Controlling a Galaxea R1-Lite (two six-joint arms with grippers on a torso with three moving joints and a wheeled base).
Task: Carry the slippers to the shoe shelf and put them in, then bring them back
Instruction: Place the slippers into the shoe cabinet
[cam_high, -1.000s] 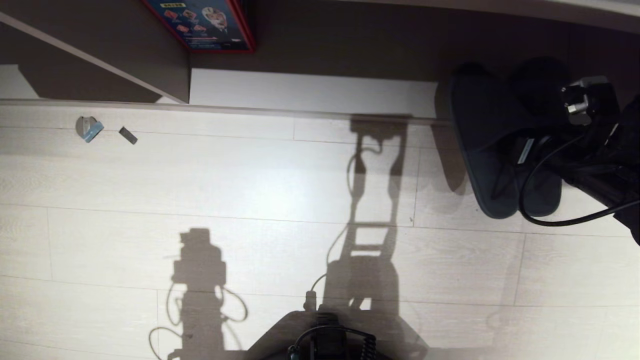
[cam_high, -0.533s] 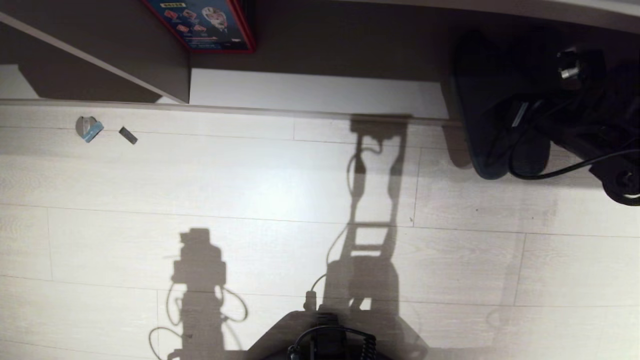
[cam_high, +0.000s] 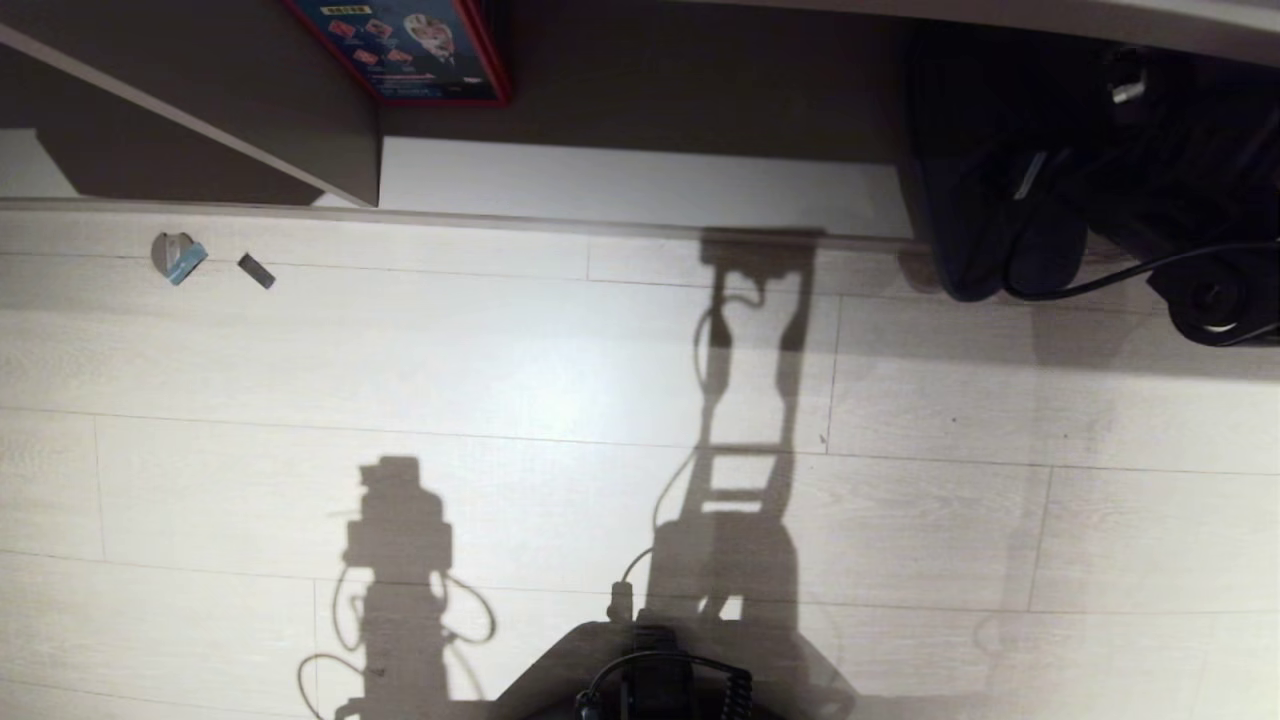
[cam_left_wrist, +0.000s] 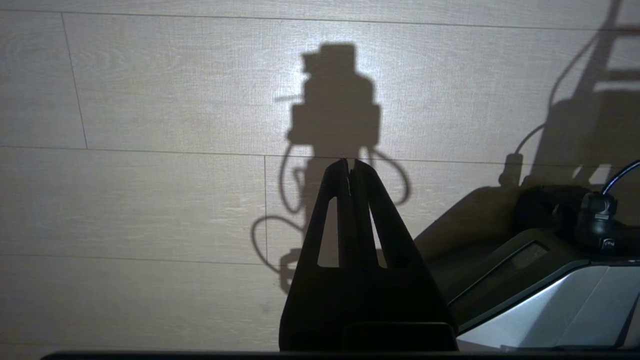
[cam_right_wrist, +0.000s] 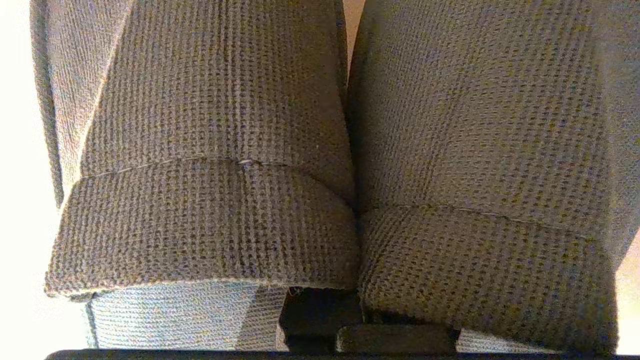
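We see the right claw (cam_right_wrist: 320, 320) clenched on the slippers (cam_right_wrist: 320, 150) at the shoe shelf (cam_high: 640, 185); their heels may catch its front edge.

My right arm (cam_high: 1190, 250) reaches forward at the far right, its gripper (cam_right_wrist: 320, 305) clamped tight, fingers mostly hidden from my wrist camera. My left gripper (cam_left_wrist: 350, 167) hangs parked low, pointing down, fingertips pressed together.

The slippers (cam_high: 985, 215) lie partly inside the shoe shelf (cam_high: 640, 185), heels over the floor (cam_high: 560, 400).
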